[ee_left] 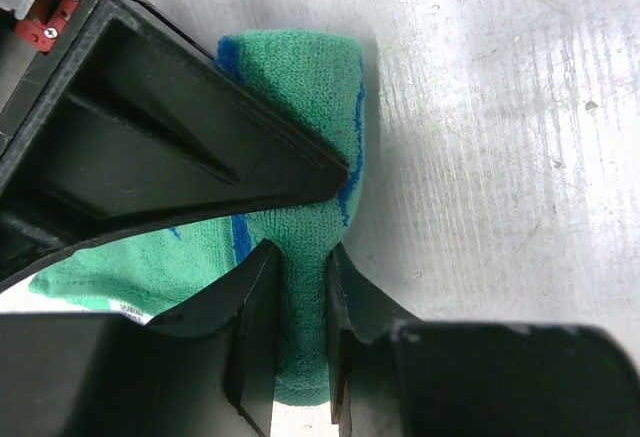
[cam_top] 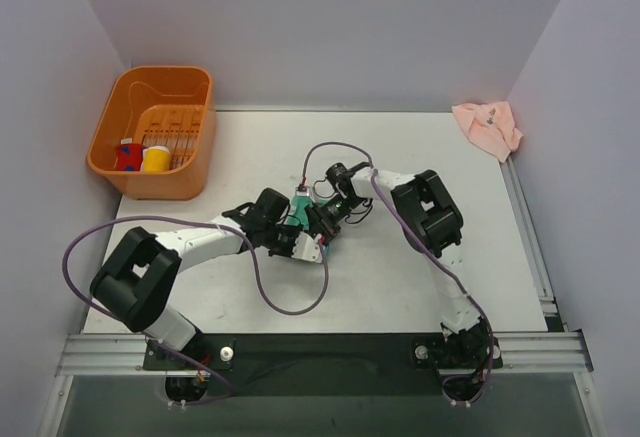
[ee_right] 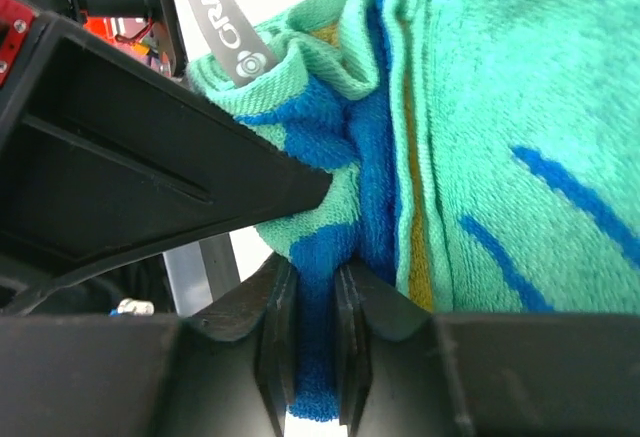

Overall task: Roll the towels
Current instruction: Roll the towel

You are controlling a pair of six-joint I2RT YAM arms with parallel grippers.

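Observation:
The green and blue towel (cam_top: 299,204) sits bunched at mid-table between my two grippers. In the left wrist view my left gripper (ee_left: 300,257) is shut on a thick green fold of this towel (ee_left: 300,87), which rests on the table. Seen from the right wrist, my right gripper (ee_right: 312,272) is shut on a blue edge of the same towel (ee_right: 500,107), whose layers are gathered into folds. The pale pink towel (cam_top: 487,127) lies crumpled at the far right corner, away from both arms.
An orange basket (cam_top: 196,92) stands at the back left with a red thing and a yellow thing inside. Purple cables loop over the table near both arms. White walls close in the table on three sides.

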